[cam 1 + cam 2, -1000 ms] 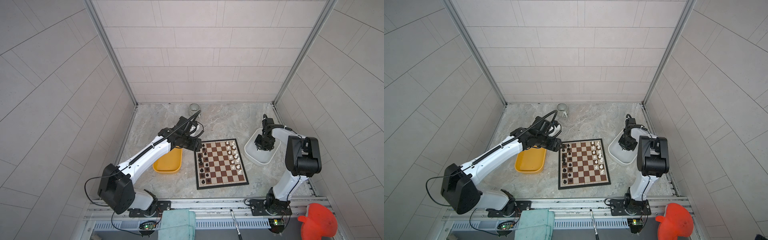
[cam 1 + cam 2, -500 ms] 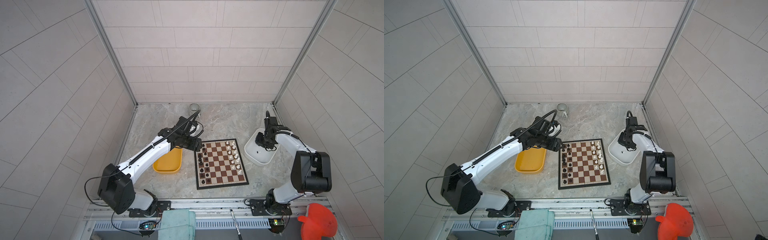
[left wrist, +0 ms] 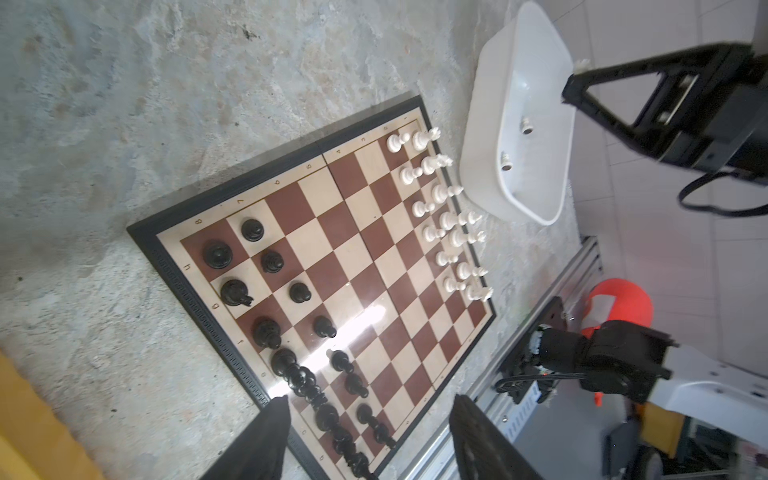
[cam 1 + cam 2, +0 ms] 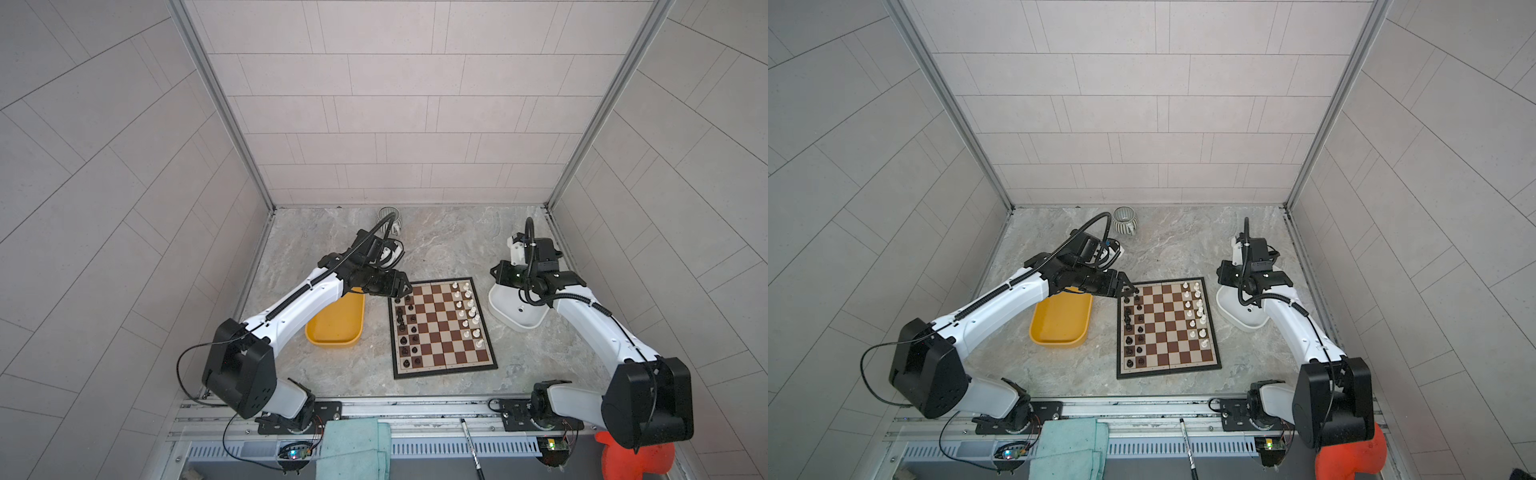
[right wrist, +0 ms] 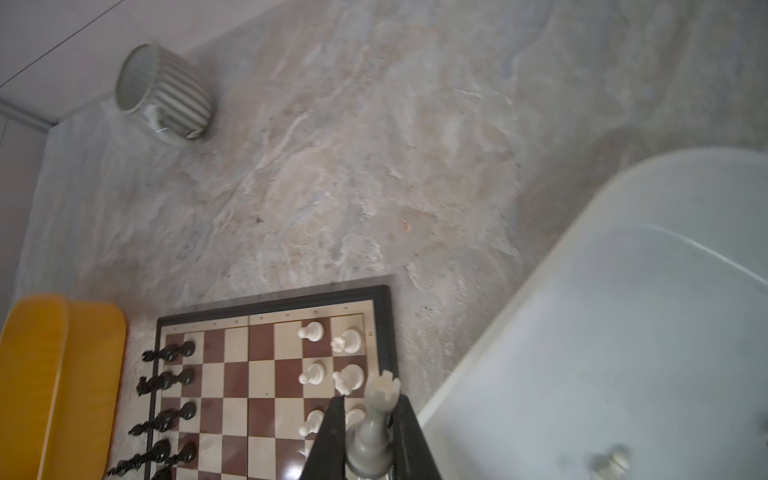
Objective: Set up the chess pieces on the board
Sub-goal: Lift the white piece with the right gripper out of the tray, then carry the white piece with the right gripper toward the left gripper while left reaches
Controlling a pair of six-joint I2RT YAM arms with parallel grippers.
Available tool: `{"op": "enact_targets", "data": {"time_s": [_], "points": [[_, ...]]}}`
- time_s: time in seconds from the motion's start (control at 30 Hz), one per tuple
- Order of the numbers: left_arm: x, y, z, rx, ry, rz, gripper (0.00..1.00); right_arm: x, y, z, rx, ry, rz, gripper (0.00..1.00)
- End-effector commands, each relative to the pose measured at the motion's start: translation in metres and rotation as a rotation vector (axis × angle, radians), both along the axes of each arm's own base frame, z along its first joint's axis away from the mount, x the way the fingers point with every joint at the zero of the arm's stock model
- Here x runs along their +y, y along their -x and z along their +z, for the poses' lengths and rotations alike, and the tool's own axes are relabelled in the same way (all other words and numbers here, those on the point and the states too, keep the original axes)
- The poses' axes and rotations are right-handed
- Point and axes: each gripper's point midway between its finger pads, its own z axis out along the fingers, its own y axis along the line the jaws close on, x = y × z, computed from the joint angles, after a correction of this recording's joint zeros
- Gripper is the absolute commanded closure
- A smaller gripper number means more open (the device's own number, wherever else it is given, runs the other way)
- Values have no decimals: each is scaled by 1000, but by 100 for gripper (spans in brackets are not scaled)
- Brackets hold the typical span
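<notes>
Tabletop (image 5: 374, 166); right wrist reveals clamped rook (image 5: 376, 415).

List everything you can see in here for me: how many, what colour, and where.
board: one, brown and cream, middle of the table
black chess pieces: about sixteen, black, two rows on the board's left side
white chess pieces: about a dozen, white, board's right side
loose white pieces: two, white, inside the white tray
white tray: one, white, right of the board
yellow tray: one, yellow, left of the board
striped mug: one, grey-green, back of the table
cloth: one, teal, front rail
red object: one, red, front right corner
left end effector: one, black, open, over the board's far left corner
right end effector: one, black, shut on a white rook, by the white tray
</notes>
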Motion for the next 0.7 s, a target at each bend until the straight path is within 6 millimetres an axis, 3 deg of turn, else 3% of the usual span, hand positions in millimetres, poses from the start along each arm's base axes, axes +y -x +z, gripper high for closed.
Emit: {"op": "enact_targets", "data": {"time_s": [0.0,0.1,0.2,0.4,0.67], "points": [[-4,-15,26,40,181,52,33,57,-2,44,-246,56,269,100],[-2,-25,38,62,281,87,33,111,15,55,-404,140,531,100],[-4,-26,43,78,308,77,34,147,38,53,-498,229,775,100],[-25,-10,38,152,321,-39,41,175,71,45,-589,293,1040,100],[-55,5,45,155,318,-144,45,177,88,37,-596,308,1132,100]]}}
